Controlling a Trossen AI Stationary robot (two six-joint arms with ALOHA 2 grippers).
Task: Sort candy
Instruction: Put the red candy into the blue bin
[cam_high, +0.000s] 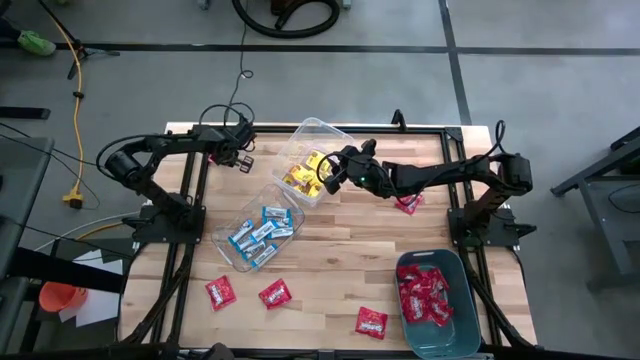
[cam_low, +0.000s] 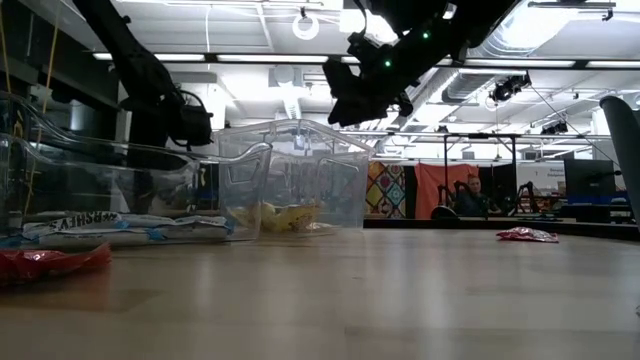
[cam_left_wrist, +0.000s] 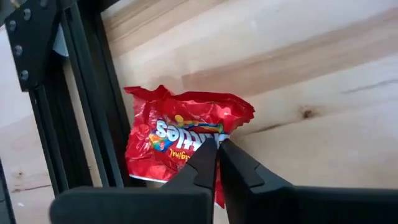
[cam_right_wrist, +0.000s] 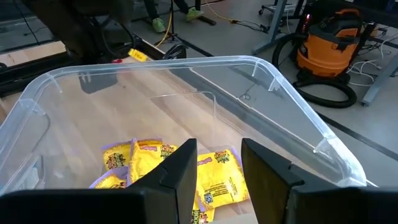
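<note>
The bench (cam_high: 330, 270) is pale wood planks on a grey concrete floor, with an orange vacuum (cam_right_wrist: 333, 46) in the room behind. One clear plastic tub (cam_high: 335, 135) holds yellow candy (cam_high: 300, 178), a second clear tub (cam_high: 232, 250) holds blue-and-white packets (cam_high: 258, 235), and a teal bin (cam_high: 465, 335) holds red ones (cam_high: 425, 295). Loose red packets (cam_high: 275, 294) lie crinkled on the wood. The right end effector (cam_right_wrist: 214, 165) hovers over the yellow tub, fingers apart. The left end effector (cam_left_wrist: 216, 163) is clamped on a red candy packet (cam_left_wrist: 180, 134).
</note>
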